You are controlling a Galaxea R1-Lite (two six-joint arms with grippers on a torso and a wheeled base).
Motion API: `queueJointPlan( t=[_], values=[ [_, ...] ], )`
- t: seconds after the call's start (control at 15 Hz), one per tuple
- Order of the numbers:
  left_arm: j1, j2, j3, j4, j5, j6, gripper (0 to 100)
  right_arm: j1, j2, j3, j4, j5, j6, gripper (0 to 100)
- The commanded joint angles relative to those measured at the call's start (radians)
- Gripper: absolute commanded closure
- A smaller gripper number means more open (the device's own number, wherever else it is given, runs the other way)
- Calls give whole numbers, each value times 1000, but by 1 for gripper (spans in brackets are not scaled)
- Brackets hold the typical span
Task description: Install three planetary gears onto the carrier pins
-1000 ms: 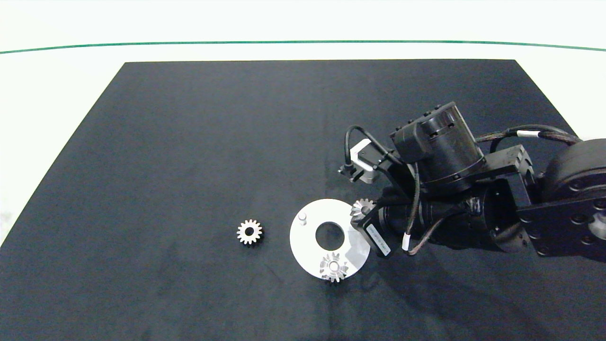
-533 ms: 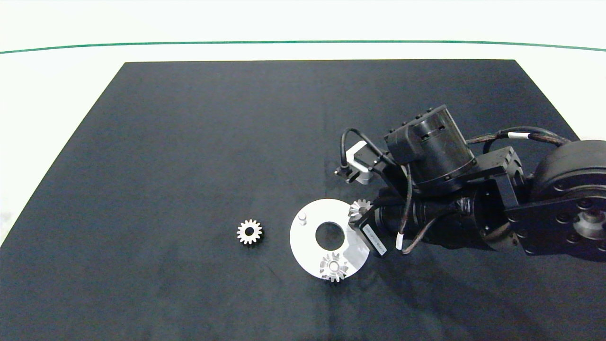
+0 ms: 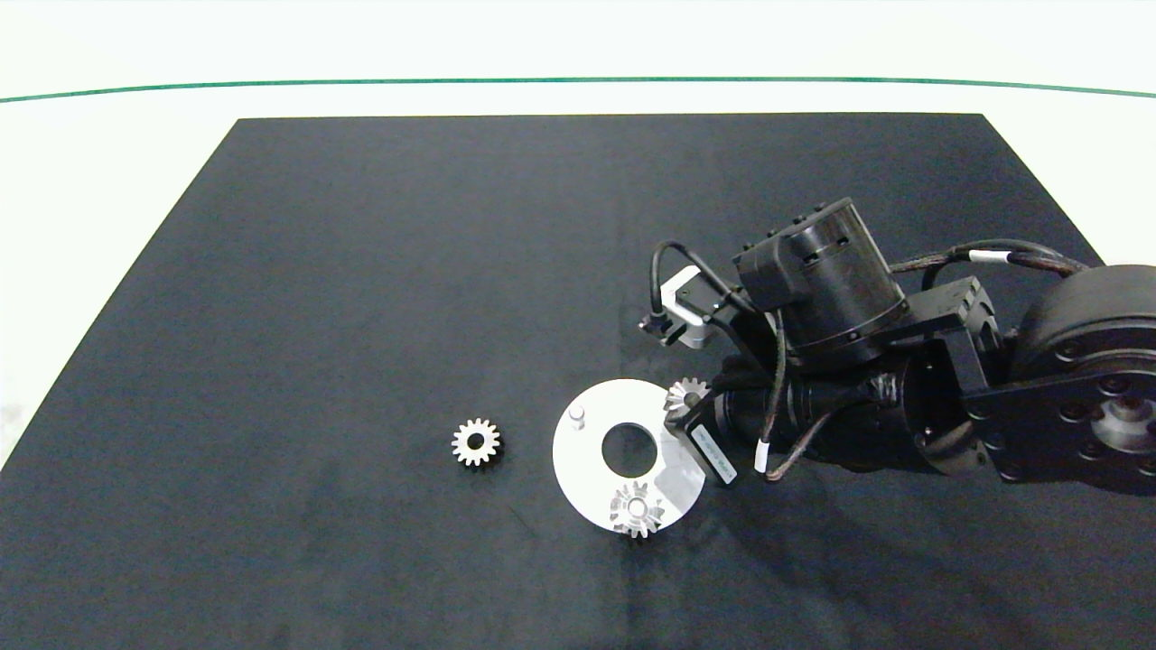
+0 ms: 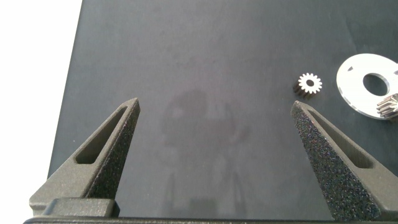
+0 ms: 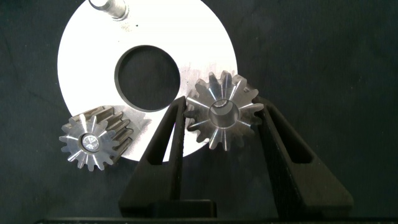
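Observation:
A white disc lies on the black mat and carries the carrier pins. One pin stands bare at its upper left; it also shows in the right wrist view. One planetary gear sits on the near pin and appears again in the wrist view. My right gripper is shut on a second gear over the disc's right edge, a finger on each side. A third gear lies loose on the mat left of the disc. My left gripper hangs open over bare mat.
The black mat covers most of a white table, with a green line along the far side. The right arm's bulk fills the space right of the disc. The left arm is outside the head view.
The right arm has edged a little to the left with the gear, bringing it slightly further over the disc's right edge. The other gears and the disc have not moved.

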Motion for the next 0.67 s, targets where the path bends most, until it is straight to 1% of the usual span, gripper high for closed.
queueJointPlan(
  t=[0.07,0.67],
  values=[
    [0,-1,0,1,0,0,0,0,3,0,2,-2,-1,100],
    [0,-1,0,1,0,0,0,-3,7,-5,2,0,0,100]
  ],
)
